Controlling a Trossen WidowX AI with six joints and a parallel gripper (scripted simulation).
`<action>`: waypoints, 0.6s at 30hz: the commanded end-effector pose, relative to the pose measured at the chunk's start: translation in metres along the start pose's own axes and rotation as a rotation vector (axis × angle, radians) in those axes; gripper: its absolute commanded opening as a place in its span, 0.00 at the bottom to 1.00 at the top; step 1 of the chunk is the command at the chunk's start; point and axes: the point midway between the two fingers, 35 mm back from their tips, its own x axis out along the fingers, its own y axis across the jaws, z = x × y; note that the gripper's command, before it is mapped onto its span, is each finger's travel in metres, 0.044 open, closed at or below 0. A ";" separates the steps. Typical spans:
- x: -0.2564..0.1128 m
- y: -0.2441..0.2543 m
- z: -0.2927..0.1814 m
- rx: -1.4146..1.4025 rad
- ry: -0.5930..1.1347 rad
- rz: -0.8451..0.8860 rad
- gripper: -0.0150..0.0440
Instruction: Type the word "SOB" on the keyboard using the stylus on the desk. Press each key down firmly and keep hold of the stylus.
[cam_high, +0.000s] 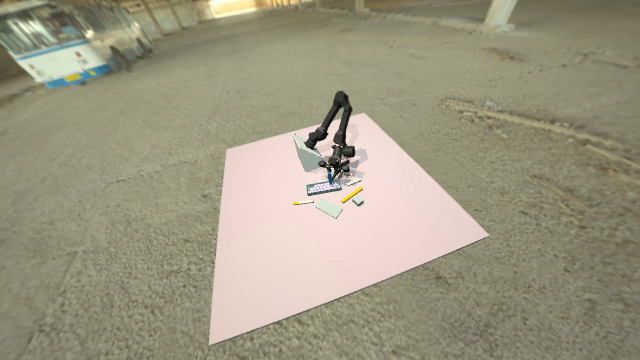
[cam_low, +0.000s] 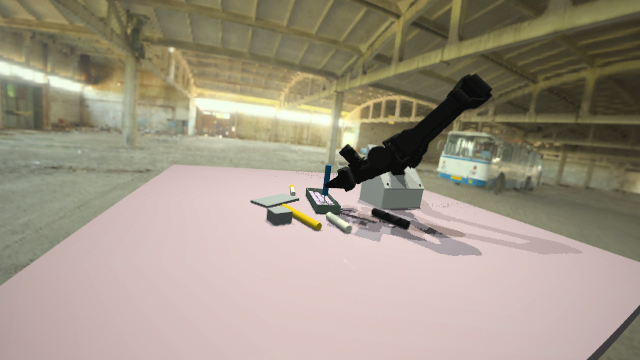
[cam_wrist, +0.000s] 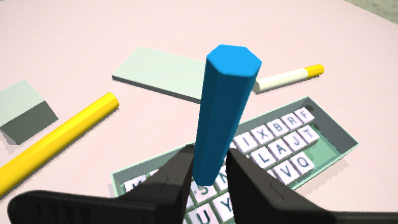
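My gripper (cam_high: 330, 173) (cam_low: 327, 185) (cam_wrist: 210, 153) is shut on the blue stylus (cam_high: 330, 177) (cam_low: 327, 174) (cam_wrist: 225, 100), which stands nearly upright over the keyboard (cam_high: 325, 193) (cam_low: 327, 210) (cam_wrist: 335, 125). In the exterior view the stylus's thin tip reaches down to the keys. Whether it touches or presses one, I cannot tell. In the wrist view the S key (cam_wrist: 204, 190) shows just below the stylus's lower end, partly covered, and the tip is hidden. The B key (cam_wrist: 277, 127) is visible in the back row. I cannot make out the O key; the stylus and fingers cover part of the keyboard.
A yellow rod (cam_high: 352, 195) (cam_low: 302, 217) (cam_wrist: 60, 140), grey block (cam_high: 358, 201) (cam_low: 279, 216), flat slab (cam_high: 328, 208) (cam_low: 275, 200) and white-and-yellow pen (cam_high: 306, 202) (cam_wrist: 282, 80) lie around the keyboard. A white cylinder (cam_low: 339, 222), black cylinder (cam_low: 390, 218) and grey box (cam_low: 392, 196) are nearer the arm.
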 end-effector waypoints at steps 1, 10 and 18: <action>0.001 -0.002 0.000 0.001 -0.002 -0.008 0.39; -0.001 -0.002 0.003 0.001 -0.002 -0.008 0.39; -0.014 -0.001 0.027 0.001 -0.003 -0.008 0.39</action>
